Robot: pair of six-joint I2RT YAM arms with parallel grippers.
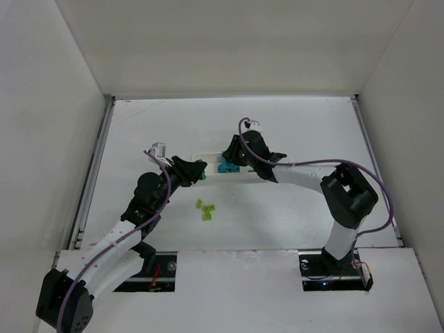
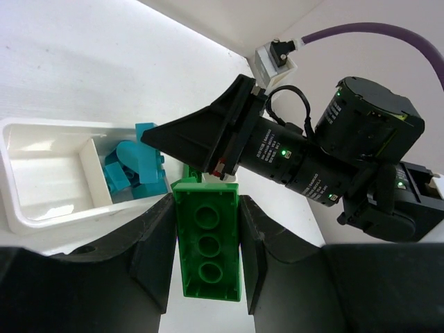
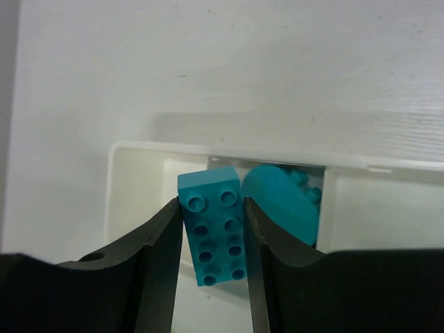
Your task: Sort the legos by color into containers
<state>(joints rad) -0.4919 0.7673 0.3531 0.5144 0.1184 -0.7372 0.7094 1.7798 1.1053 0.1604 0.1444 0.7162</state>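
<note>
My left gripper [image 2: 207, 243] is shut on a dark green brick [image 2: 207, 239], held underside up just short of the white tray [image 2: 41, 220]. In the top view this gripper [image 1: 199, 171] is at the tray's left end. My right gripper [image 3: 211, 239] is shut on a cyan brick [image 3: 211, 236], held above the tray [image 3: 139, 149] beside the cyan bricks [image 3: 281, 201] that lie in the middle compartment. In the top view the right gripper [image 1: 231, 165] hangs over the cyan pile [image 1: 225, 168]. A few yellow-green bricks [image 1: 206, 209] lie loose on the table in front of the tray.
In the left wrist view the tray's end compartment [image 2: 41, 173] holds nothing and the cyan bricks [image 2: 135, 170] fill the one beside it. The right gripper [image 2: 201, 139] and its wrist sit close ahead of my left fingers. White walls enclose the table.
</note>
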